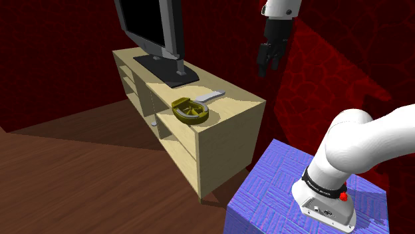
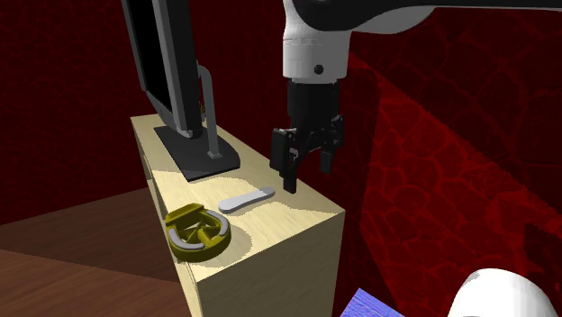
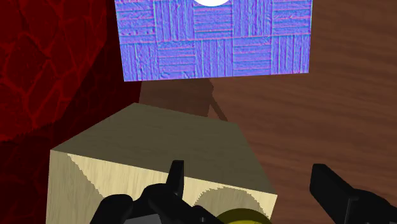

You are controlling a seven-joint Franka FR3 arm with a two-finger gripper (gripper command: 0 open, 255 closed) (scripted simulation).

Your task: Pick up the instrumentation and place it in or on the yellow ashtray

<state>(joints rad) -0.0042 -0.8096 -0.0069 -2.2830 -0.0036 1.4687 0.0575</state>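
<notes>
a pale wood cabinet point(image 1: 226, 149) with open shelves point(image 1: 167, 135) stands on a dark wood floor point(image 1: 80, 179). dark red patterned walls point(image 1: 56, 53) rise behind the cabinet. a black tv point(image 1: 149, 25) sits on one end of its top, and light falls across the other end.

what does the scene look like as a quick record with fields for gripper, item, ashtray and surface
gripper: gripper, open, holding nothing, raised above the cabinet top
item: grey instrument, flat and elongated, lying on the cabinet top, not in the ashtray
ashtray: yellow ashtray, on the same top beside the instrument, near the cabinet's end
surface: pale wooden cabinet with open shelves
other: television standing on the cabinet's far end
task state: pick not yet begun
</notes>
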